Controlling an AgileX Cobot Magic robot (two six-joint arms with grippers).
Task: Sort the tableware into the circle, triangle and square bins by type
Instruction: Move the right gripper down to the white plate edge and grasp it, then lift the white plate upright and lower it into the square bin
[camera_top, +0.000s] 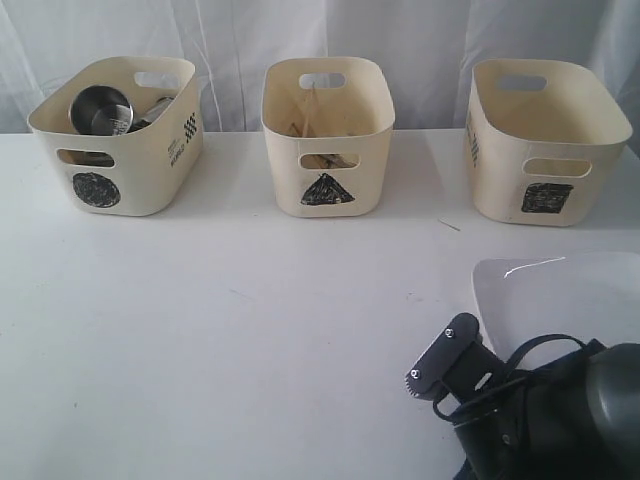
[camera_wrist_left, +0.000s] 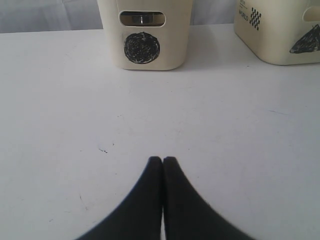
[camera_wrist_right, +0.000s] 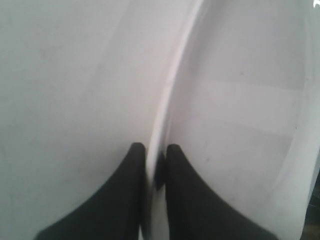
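Note:
Three cream bins stand along the back. The circle bin (camera_top: 118, 135) at the left holds a steel cup (camera_top: 100, 110) and other steel pieces. Wooden chopsticks (camera_top: 300, 125) show inside the triangle bin (camera_top: 328, 135) in the middle. The square bin (camera_top: 545, 140) is at the right. The large white squarish plate (camera_top: 560, 295) sits at the front right. My right gripper (camera_wrist_right: 153, 150) is shut on the plate's rim (camera_wrist_right: 172, 85), one finger on each side. My left gripper (camera_wrist_left: 162, 161) is shut and holds nothing, well above the table facing the circle bin (camera_wrist_left: 144, 35).
The right arm's black body (camera_top: 540, 410) fills the front right corner of the exterior view. A white curtain hangs behind the bins. The white table (camera_top: 250, 330) spreads in front of them.

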